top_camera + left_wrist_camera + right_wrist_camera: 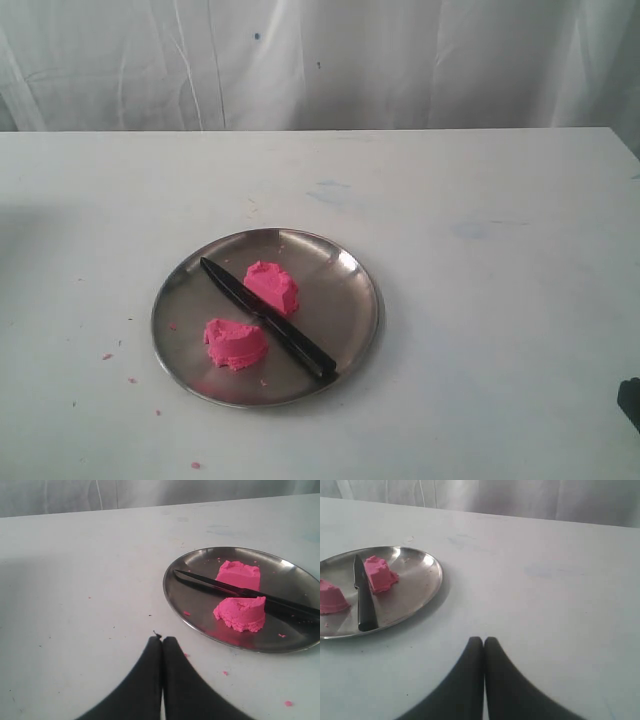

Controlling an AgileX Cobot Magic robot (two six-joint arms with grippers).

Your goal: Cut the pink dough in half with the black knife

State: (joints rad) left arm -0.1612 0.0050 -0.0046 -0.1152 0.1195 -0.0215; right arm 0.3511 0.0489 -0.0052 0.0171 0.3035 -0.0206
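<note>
Dough halved on the steel plate, black knife lying between the lumps.
Left claw and right claw both pressed closed, empty, above the table.

Bright pink dough in two lumps. All-black knife. Shiny silver-grey plate. White tabletop with faint bluish smudges and scattered pink crumbs. White backdrop. Black grippers.
</note>
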